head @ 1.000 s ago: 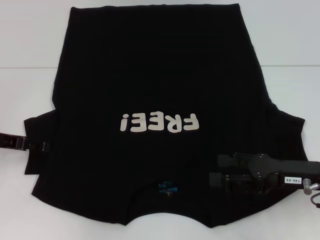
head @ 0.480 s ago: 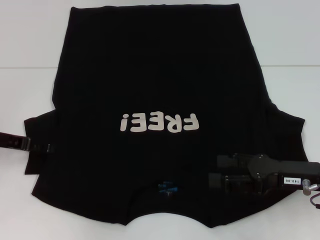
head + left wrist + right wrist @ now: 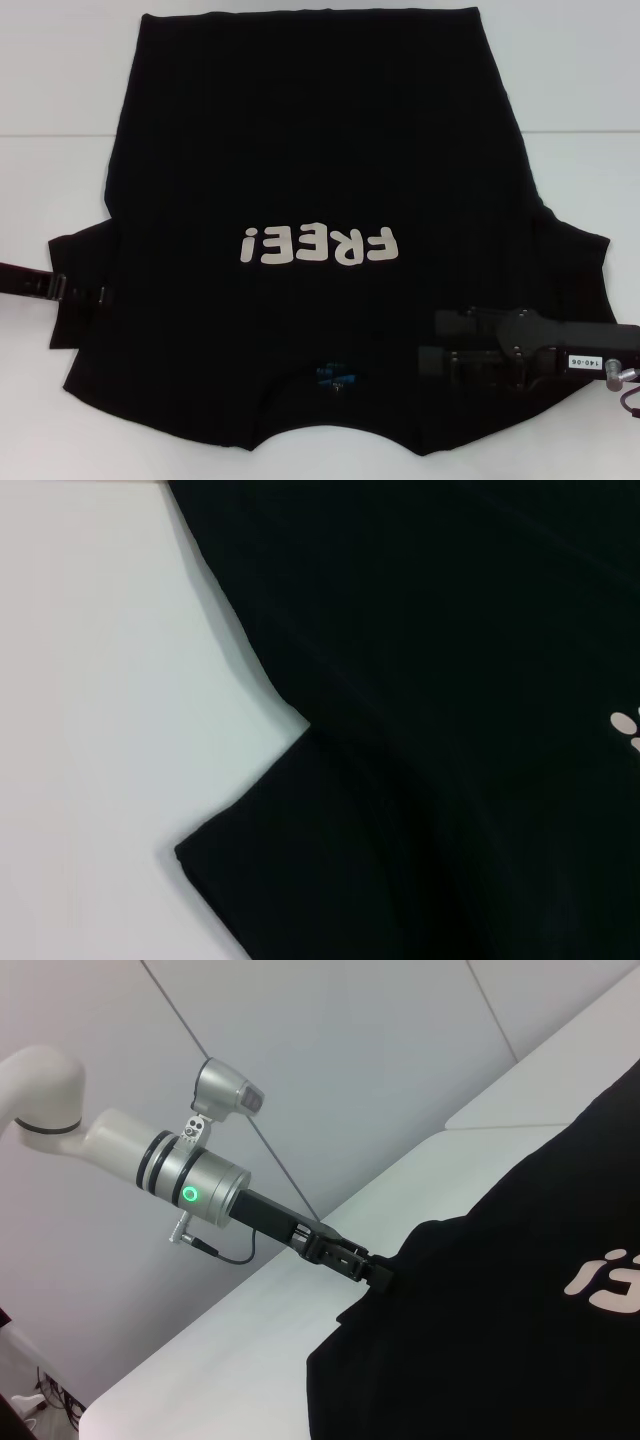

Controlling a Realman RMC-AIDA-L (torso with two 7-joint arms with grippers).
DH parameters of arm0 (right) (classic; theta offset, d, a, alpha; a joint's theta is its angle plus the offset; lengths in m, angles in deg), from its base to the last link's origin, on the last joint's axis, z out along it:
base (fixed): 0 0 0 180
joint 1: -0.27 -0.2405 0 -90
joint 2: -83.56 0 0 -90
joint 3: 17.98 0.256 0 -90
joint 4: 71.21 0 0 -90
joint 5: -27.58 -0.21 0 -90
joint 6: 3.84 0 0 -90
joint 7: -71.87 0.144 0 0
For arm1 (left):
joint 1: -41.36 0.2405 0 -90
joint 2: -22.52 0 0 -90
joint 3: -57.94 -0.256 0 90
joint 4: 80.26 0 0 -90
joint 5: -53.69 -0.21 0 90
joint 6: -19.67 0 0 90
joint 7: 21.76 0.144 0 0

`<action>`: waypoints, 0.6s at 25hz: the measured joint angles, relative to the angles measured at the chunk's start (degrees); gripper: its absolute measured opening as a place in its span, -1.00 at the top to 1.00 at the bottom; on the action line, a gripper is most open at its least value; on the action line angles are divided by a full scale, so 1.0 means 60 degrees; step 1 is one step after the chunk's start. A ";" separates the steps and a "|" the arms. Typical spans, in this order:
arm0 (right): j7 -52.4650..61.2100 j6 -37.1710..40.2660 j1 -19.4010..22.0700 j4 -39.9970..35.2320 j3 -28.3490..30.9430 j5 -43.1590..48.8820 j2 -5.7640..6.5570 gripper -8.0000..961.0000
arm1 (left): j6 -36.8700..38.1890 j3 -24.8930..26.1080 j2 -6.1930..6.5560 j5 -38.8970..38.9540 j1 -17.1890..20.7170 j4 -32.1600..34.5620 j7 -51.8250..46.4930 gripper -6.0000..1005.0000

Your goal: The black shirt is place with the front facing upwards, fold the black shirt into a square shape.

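Shirt: the large plain black short-sleeved cloth T-shirt (image 3: 320, 190) with off-white "FREE!" lettering (image 3: 318, 245) is lying flat and front-up on the smooth white tabletop (image 3: 60, 120), collar toward the robot, hem at the far side.
Progress: I judge nothing is folded so far; both sleeves are spread outward, the body is lying in a single layer, and all the folds toward a square are waiting to be done.
Left gripper: the slim black left gripper (image 3: 98, 294) is reaching low over the table to the edge of the left sleeve (image 3: 300, 860); its tip is lying over the sleeve cloth, but whether its jaws are released or pinching the cloth I cannot tell.
Right gripper: the blocky black right gripper (image 3: 445, 345) is resting over the shoulder area, with the right sleeve just outward of it and the small blue neck label (image 3: 335, 376) just inward; its jaws are open.
Material: the cloth is looking thin, matte and limp, mostly smooth with faint ripples; the sleeve corner is showing a neat hemmed edge.
Next: presumably each gripper is needing a firm pinch on a sleeve before folding inward.
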 joint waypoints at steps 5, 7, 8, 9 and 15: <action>-0.0026 0.0000 0.0010 0.0001 0.0000 0.0000 -0.0014 -0.93 | -0.0227 0.0008 -0.0047 0.0062 0.0001 -0.0005 -0.0016 -0.54; -0.0032 0.0000 0.0026 0.0000 0.0001 0.0000 -0.0023 -0.93 | -0.0455 0.0003 -0.0081 0.0068 0.0003 -0.0023 -0.0017 -0.54; -0.0033 0.0000 0.0036 0.0000 0.0003 0.0000 -0.0028 -0.93 | -0.0558 -0.0019 -0.0095 0.0055 0.0003 -0.0046 -0.0017 -0.54; -0.0033 -0.0005 0.0045 0.0000 0.0013 0.0000 -0.0032 -0.93 | -0.0669 -0.0061 -0.0108 0.0031 0.0001 -0.0086 -0.0017 -0.54; -0.0026 -0.0100 0.0063 0.0000 0.0006 0.0000 -0.0044 -0.93 | -0.0968 -0.0179 -0.0140 0.0011 -0.0072 -0.0255 -0.0012 -0.27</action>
